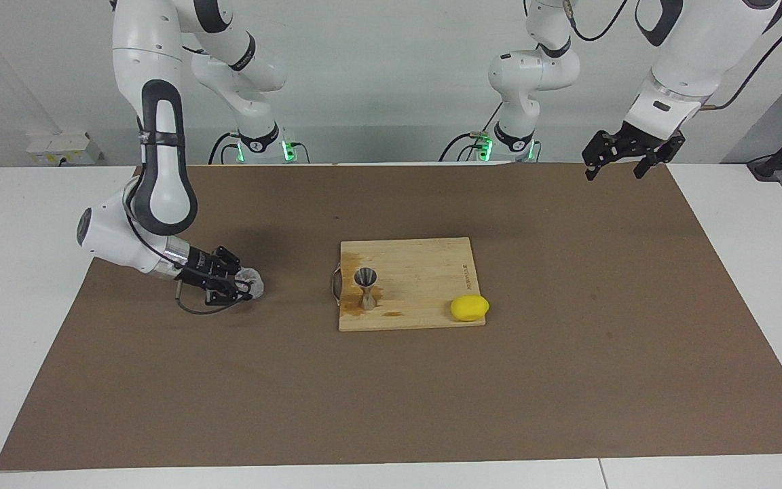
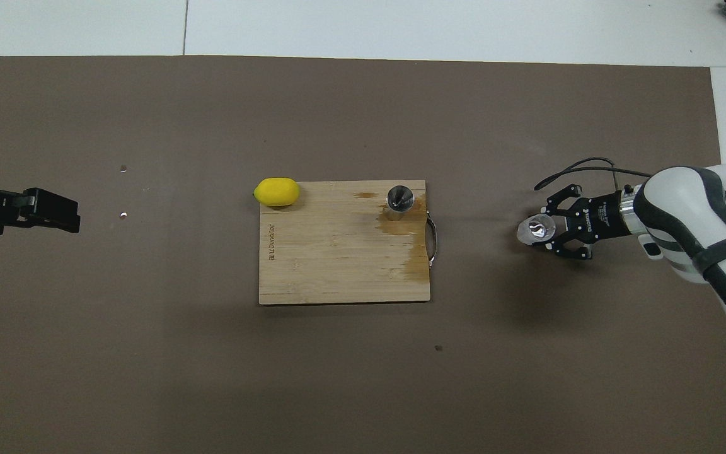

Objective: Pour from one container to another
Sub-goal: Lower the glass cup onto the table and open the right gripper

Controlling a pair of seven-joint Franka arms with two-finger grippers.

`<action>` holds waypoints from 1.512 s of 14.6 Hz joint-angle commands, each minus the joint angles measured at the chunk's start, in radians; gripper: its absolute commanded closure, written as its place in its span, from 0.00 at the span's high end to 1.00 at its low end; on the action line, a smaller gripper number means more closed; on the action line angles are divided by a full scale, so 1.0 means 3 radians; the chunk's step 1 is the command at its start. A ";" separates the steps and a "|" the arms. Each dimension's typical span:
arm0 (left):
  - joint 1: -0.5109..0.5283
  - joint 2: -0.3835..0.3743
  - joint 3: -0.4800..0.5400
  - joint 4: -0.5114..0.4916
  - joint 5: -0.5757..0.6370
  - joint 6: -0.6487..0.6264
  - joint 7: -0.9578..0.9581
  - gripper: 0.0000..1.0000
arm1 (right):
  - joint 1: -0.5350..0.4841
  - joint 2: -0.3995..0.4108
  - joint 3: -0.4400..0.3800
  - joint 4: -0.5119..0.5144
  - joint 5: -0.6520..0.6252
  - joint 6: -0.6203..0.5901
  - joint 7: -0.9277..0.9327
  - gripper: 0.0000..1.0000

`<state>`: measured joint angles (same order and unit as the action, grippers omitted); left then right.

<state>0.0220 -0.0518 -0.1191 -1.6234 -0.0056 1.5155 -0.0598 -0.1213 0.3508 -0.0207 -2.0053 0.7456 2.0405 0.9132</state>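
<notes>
- Facing view: the right gripper [image 1: 240,284] is clamped on the glass cup [image 1: 251,282], low over the mat toward the right arm's end, about to let it go there. The left gripper [image 1: 625,165] waits, fingers spread, holding nothing.
- Overhead view: the jigger [image 2: 400,198] sits near the board's handle; the cup's [image 2: 536,229] contents cannot be made out, and the left gripper [image 2: 63,214] is partly cut off.

Clamped in the matt black metal right gripper [image 1: 245,285] sits a small clear glossy glass cup [image 1: 252,282], while toward the left arm a shiny hourglass-shaped steel jigger [image 1: 366,288] and smooth yellow lemon [image 1: 469,308] rest on a stained pale wooden board [image 1: 425,272] over matt brown paper [image 1: 567,380].
</notes>
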 commanded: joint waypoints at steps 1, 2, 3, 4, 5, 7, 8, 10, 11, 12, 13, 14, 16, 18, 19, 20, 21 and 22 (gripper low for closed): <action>-0.0012 -0.0062 0.0029 -0.0029 -0.0002 -0.0046 0.0041 1.00 | -0.0030 -0.0029 0.0038 -0.0070 0.0107 0.0060 -0.0119 0.26; -0.0012 -0.0062 0.0029 -0.0029 -0.0002 -0.0051 0.0041 1.00 | -0.0020 -0.0029 0.0033 -0.0070 0.0102 0.0065 -0.0135 0.40; -0.0012 -0.0062 0.0024 -0.0029 -0.0002 -0.0046 0.0041 1.00 | -0.0015 -0.0034 0.0033 -0.0075 0.0097 0.0065 -0.0195 0.56; -0.0012 -0.0062 0.0029 -0.0034 -0.0002 -0.0046 0.0041 1.00 | -0.0010 -0.0034 0.0033 -0.0081 0.0092 0.0101 -0.0272 0.67; -0.0012 -0.0062 0.0029 -0.0029 -0.0002 -0.0051 0.0041 1.00 | -0.0010 -0.0034 0.0033 -0.0081 0.0087 0.0142 -0.0308 0.71; -0.0012 -0.0062 0.0029 -0.0029 -0.0002 -0.0046 0.0041 1.00 | -0.0005 -0.0039 0.0033 -0.0086 0.0071 0.0147 -0.0314 0.72; -0.0012 -0.0062 0.0029 -0.0029 -0.0002 -0.0046 0.0041 1.00 | 0.0000 -0.0044 0.0033 -0.0086 0.0061 0.0152 -0.0314 0.72; -0.0012 -0.0062 0.0029 -0.0034 -0.0002 -0.0046 0.0041 1.00 | -0.0005 -0.0075 0.0028 -0.0076 0.0061 0.0152 -0.0309 0.73; -0.0012 -0.0062 0.0029 -0.0034 -0.0002 -0.0051 0.0041 1.00 | -0.0005 -0.0106 0.0028 -0.0076 0.0056 0.0152 -0.0303 0.75; -0.0012 -0.0062 0.0029 -0.0029 -0.0002 -0.0051 0.0041 1.00 | -0.0005 -0.0146 0.0018 -0.0070 0.0051 0.0152 -0.0293 0.75; -0.0012 -0.0062 0.0029 -0.0029 -0.0002 -0.0046 0.0041 1.00 | -0.0010 -0.0197 0.0018 -0.0065 0.0000 0.0152 -0.0293 0.75; -0.0012 -0.0062 0.0029 -0.0034 -0.0002 -0.0046 0.0041 1.00 | -0.0025 -0.0259 0.0018 -0.0060 -0.0086 0.0152 -0.0288 0.75; -0.0012 -0.0062 0.0029 -0.0034 -0.0002 -0.0046 0.0041 1.00 | -0.0005 -0.0397 0.0018 -0.0060 -0.0250 0.0142 -0.0288 0.90; -0.0012 -0.0062 0.0029 -0.0029 -0.0002 -0.0046 0.0041 1.00 | 0.0005 -0.0514 0.0028 -0.0045 -0.0490 0.0122 -0.0293 0.95; -0.0012 -0.0062 0.0029 -0.0029 -0.0002 -0.0046 0.0041 1.00 | 0.0031 -0.0561 0.0028 -0.0045 -0.0618 0.0112 -0.0288 0.95; -0.0012 -0.0062 0.0029 -0.0034 -0.0002 -0.0046 0.0041 1.00 | 0.0082 -0.0591 0.0028 -0.0045 -0.0761 0.0106 -0.0298 0.95; -0.0012 -0.0062 0.0029 -0.0029 -0.0002 -0.0046 0.0041 1.00 | 0.0128 -0.0632 0.0028 -0.0045 -0.0934 0.0101 -0.0339 0.99; -0.0012 -0.0062 0.0029 -0.0034 -0.0002 -0.0046 0.0041 1.00 | 0.0174 -0.0658 0.0038 -0.0045 -0.1133 0.0101 -0.0471 0.99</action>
<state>0.0220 -0.0518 -0.1191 -1.6234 -0.0056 1.5155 -0.0598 -0.0929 0.1803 -0.0148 -2.0036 0.4923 2.0659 0.8341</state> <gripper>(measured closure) 0.000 0.013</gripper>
